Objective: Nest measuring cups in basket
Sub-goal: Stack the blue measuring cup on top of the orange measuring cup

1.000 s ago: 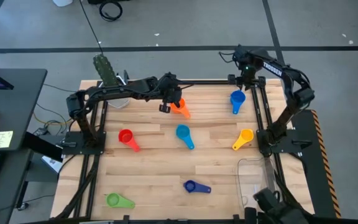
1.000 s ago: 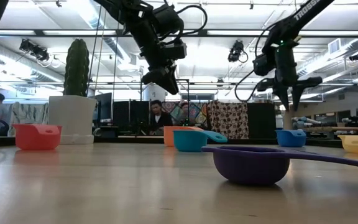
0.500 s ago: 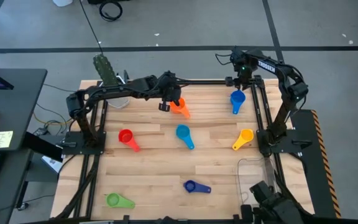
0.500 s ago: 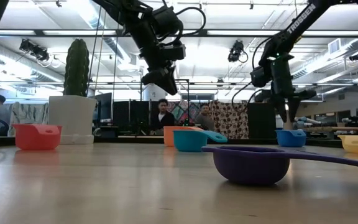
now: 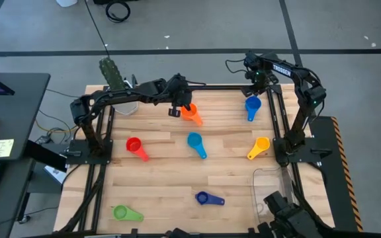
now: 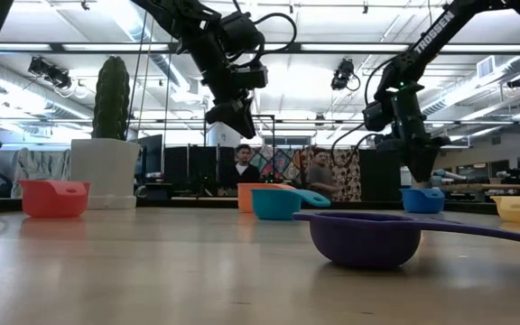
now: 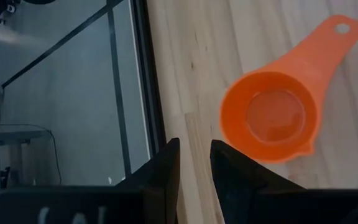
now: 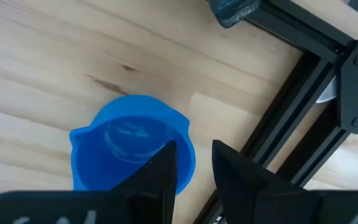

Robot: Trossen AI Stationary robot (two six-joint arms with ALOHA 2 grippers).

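Hovering over the counter [image 5: 164, 172]: left pincer [image 7: 194, 158] beside orange cup [image 7: 275, 118], right pincer [image 8: 191, 162] above blue cup [image 8: 126, 146], both slightly apart, gripping nothing. Sitting at counter's corner: clear basket [image 5: 264, 182].

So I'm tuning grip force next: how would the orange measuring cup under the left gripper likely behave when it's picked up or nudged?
The orange measuring cup looks like thin molded plastic, so probably stiff and light. It sits upright on its base on the wooden table, so a nudge would likely slide it rather than roll it. A grip on its long flat handle might let the bowl tilt.
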